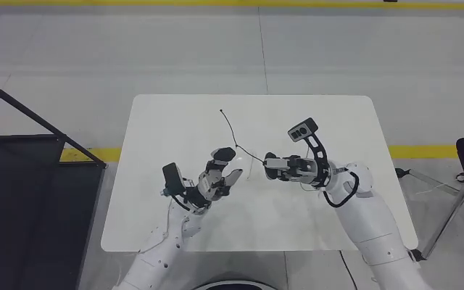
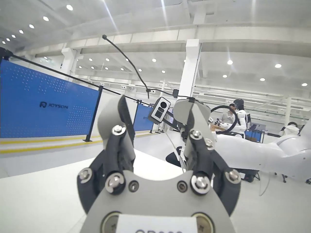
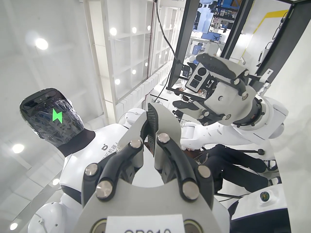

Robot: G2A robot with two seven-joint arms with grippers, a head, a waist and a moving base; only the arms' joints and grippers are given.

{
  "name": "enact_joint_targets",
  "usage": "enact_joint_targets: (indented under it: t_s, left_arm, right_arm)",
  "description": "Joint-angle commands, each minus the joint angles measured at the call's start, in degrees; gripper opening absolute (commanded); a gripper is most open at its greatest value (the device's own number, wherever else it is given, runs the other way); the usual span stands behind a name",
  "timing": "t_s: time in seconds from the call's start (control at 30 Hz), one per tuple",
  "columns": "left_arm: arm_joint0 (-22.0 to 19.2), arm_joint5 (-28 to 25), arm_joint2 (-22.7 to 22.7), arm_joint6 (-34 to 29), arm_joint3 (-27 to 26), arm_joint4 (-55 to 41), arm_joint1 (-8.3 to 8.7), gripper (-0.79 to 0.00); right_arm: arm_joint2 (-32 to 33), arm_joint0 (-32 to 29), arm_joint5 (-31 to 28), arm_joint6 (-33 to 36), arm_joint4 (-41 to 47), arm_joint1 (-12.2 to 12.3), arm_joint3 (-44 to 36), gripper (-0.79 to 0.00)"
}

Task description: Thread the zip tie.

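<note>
A thin black zip tie (image 1: 230, 134) rises from my right gripper (image 1: 267, 164) and curves away over the table toward its far side, ending in a free tip. The right gripper (image 3: 149, 113) is shut on the tie's near end. In the left wrist view the zip tie (image 2: 126, 59) arcs above and beyond the fingertips, with a small kink or knot partway along. My left gripper (image 1: 230, 167) stands open just beside the tie with nothing between its fingers (image 2: 121, 112). The two grippers face each other, a short gap apart, and the left gripper (image 3: 198, 87) looks wide open from the right wrist.
The white table (image 1: 326, 210) is bare around both arms. A dark panel with a black frame (image 1: 43, 188) stands off the table's left edge. Grey floor with a yellow line lies beyond the far edge.
</note>
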Motion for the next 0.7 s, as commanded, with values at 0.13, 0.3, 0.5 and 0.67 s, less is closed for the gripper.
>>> enact_joint_targets:
  t_s: [0.13, 0.3, 0.5, 0.67]
  left_arm:
    - [-1.37, 6.93, 1.46, 5.72, 2.27, 3.24, -0.28, -0.437]
    - [-2.49, 13.44, 2.69, 8.59, 3.82, 5.09, -0.66, -0.459]
    - [-3.54, 17.31, 3.87, 11.45, 5.56, 5.45, -1.01, -0.474]
    - [-4.15, 19.62, 4.19, 13.2, 6.26, 4.86, -1.21, -0.505]
  right_arm:
    - [0.13, 0.24, 0.67, 0.49, 0.06, -0.06, 0.34, -0.785]
    - [0.03, 0.27, 1.41, 1.27, -0.03, -0.09, 0.29, -0.785]
    - [0.0, 0.27, 1.74, 1.53, -0.47, -0.13, 0.17, -0.785]
    - [-0.07, 0.32, 2.07, 1.49, -0.8, -0.18, 0.18, -0.785]
